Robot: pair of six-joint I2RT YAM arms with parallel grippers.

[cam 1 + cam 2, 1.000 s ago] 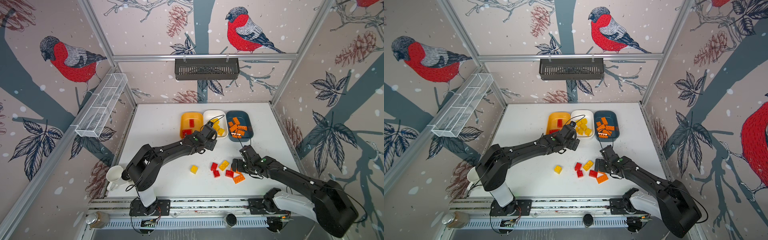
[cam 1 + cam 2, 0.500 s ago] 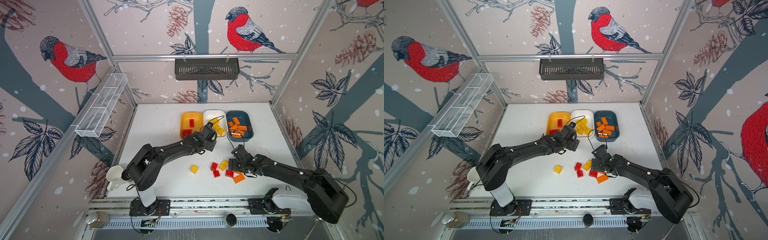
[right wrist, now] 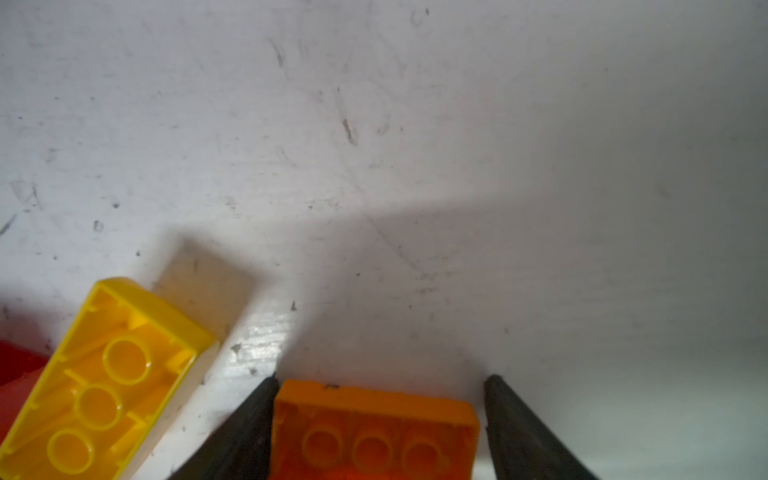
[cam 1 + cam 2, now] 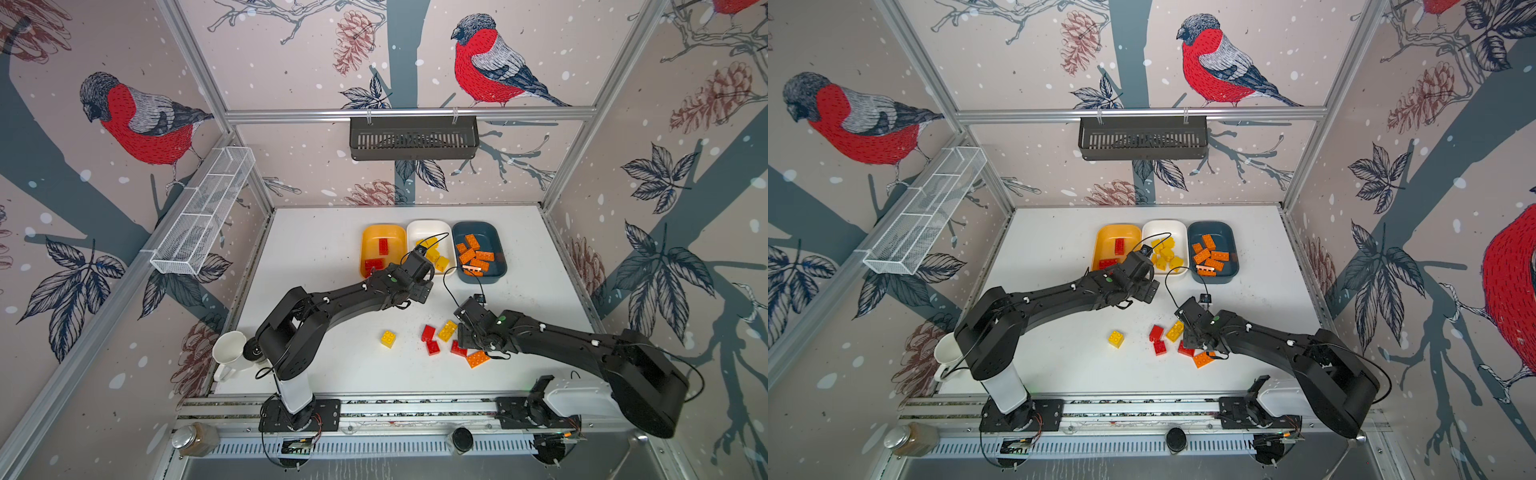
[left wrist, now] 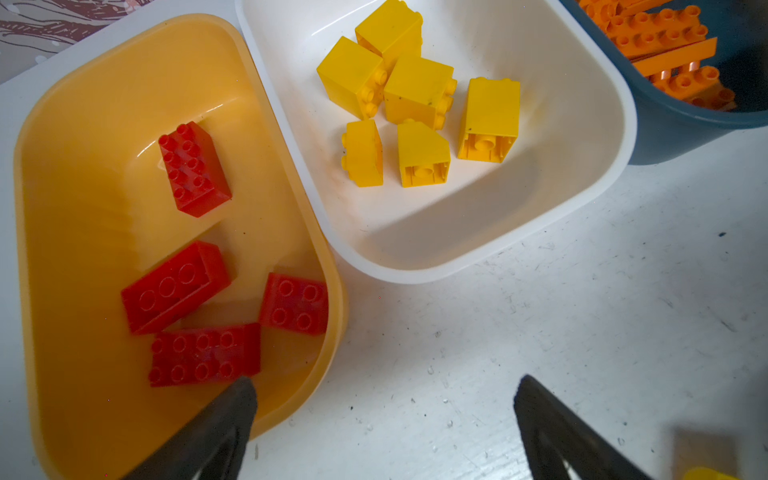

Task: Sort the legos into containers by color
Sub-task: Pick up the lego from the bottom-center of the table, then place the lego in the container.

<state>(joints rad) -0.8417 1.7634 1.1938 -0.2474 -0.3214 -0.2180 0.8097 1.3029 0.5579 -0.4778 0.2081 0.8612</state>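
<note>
My right tool (image 3: pixel 382 380) straddles the orange brick (image 3: pixel 374 432), lower centre of the right wrist view: one finger touches, a sliver of gap shows at the other (not yet clamped). The brick's long axis runs finger to finger. Its teal tray (image 4: pixel 484 277) lies beyond, upper centre in a top view. My left tool (image 5: pixel 385 381) hangs open, empty.
</note>
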